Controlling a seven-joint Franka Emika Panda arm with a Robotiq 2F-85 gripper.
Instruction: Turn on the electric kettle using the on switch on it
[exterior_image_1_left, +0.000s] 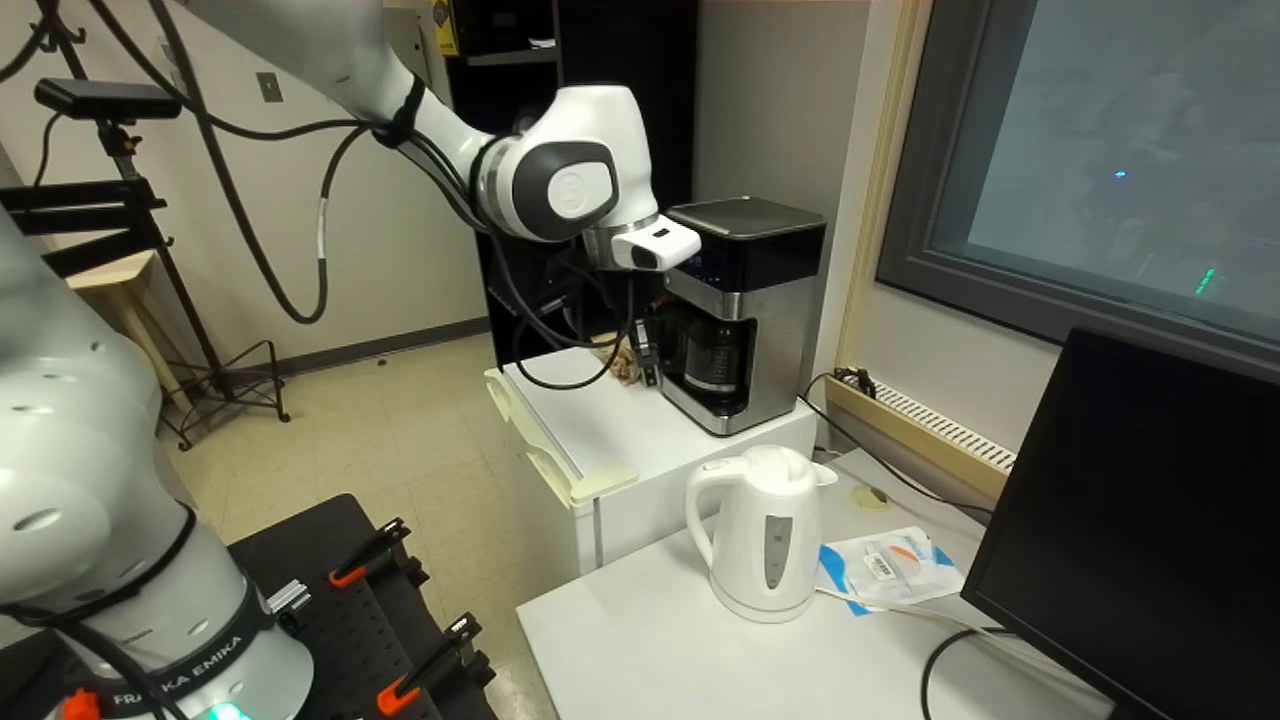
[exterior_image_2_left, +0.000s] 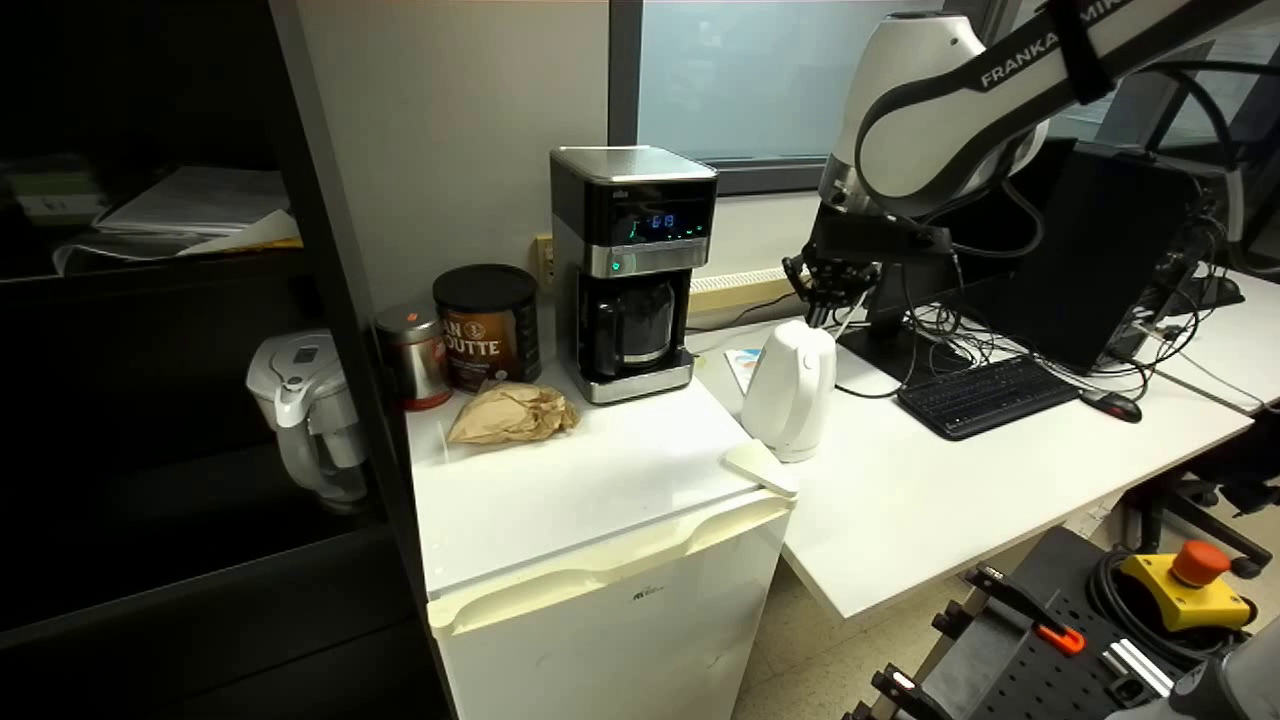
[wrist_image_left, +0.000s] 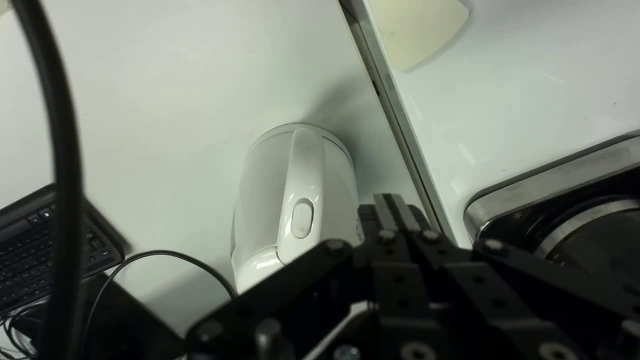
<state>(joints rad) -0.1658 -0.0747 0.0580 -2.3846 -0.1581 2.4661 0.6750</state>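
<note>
The white electric kettle stands upright on the white desk, below the coffee machine. It also shows in an exterior view, handle facing that camera. In the wrist view the kettle is seen from above, its handle bearing an oval switch. My gripper is shut with nothing between its fingers. In the wrist view its tips lie to the right of the switch, apart from it. In an exterior view the gripper is above the kettle, its tips partly hidden behind the kettle's top. The gripper also shows before the coffee machine.
The coffee machine stands on a white fridge beside the desk. A paper bag and a coffee can are there too. A monitor, packet, keyboard and loose cables are on the desk.
</note>
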